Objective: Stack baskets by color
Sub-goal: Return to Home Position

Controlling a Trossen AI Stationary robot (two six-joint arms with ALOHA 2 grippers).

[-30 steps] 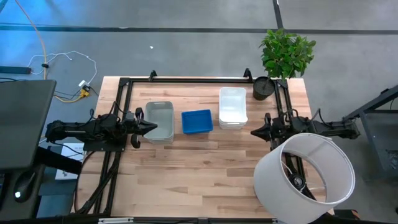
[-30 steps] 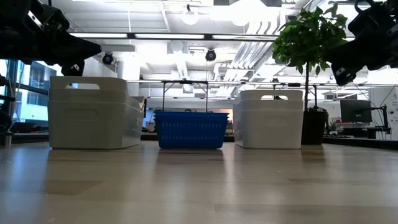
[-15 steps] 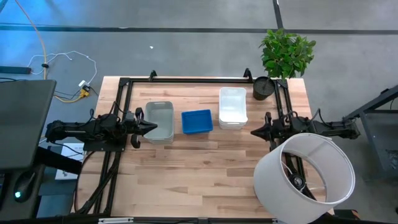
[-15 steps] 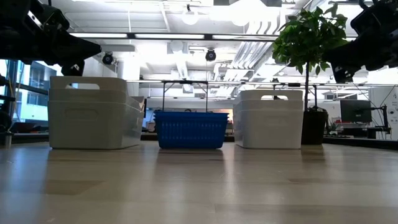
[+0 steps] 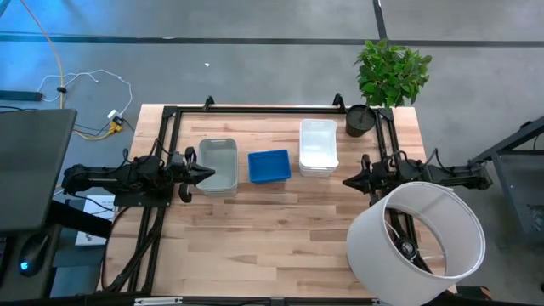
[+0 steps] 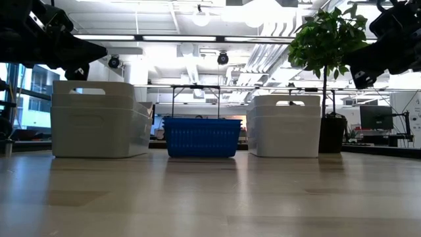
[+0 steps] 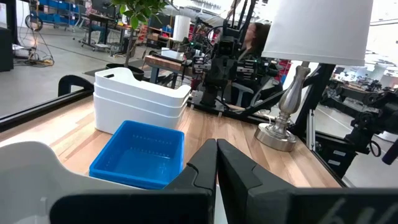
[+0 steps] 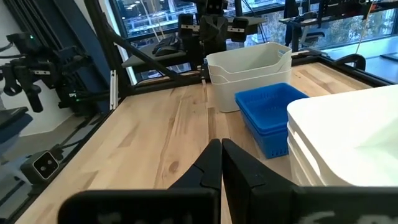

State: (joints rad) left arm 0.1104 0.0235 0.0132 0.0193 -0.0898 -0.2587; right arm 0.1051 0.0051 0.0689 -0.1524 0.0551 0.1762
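Note:
Three stacks of baskets stand in a row on the far half of the table: translucent grey ones [image 5: 218, 166] on the left, blue perforated ones [image 5: 269, 166] in the middle, white ones [image 5: 318, 146] on the right. Each stack rests on its bottom on the wood. My left gripper [image 5: 212, 173] is shut and points level; it hangs above the grey stack's near left corner and touches nothing [image 7: 216, 149]. My right gripper [image 5: 345, 180] is shut too and points level toward the white stack [image 8: 339, 140] from the right; it is clear of that stack [image 8: 221, 148].
A lamp with a large white cylinder shade [image 5: 416, 242] stands at the near right, beside my right arm. A black plant pot [image 5: 359, 120] with a green plant sits at the far right corner. A black frame rail [image 5: 255, 109] runs along the far edge. Bare wood [image 5: 263, 238] fills the near half.

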